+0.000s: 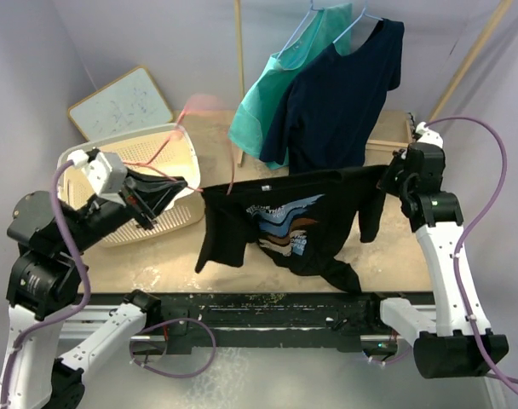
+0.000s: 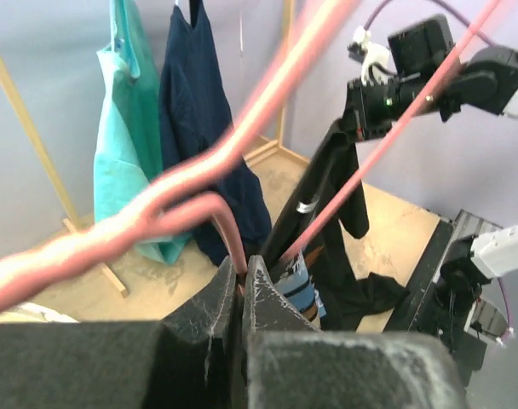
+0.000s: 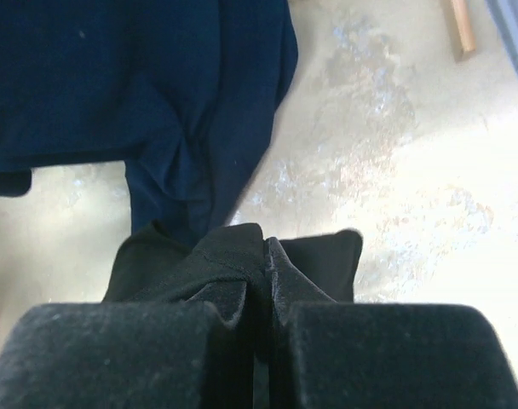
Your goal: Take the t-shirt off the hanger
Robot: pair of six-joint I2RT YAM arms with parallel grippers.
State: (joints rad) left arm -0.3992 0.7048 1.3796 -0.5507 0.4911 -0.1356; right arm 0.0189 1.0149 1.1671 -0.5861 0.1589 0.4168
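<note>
Left fingers (image 2: 210, 317) pinching hanger (image 2: 242, 145), right fingers (image 3: 290, 287) clamping t-shirt (image 1: 276, 223), arms spread

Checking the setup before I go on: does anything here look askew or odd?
Yes. The black t-shirt hangs lopsided in mid-air. Its top edge is taut between the left gripper, shut on the pink hanger, and the right gripper, shut on the fabric. The rest sags unevenly.
</note>
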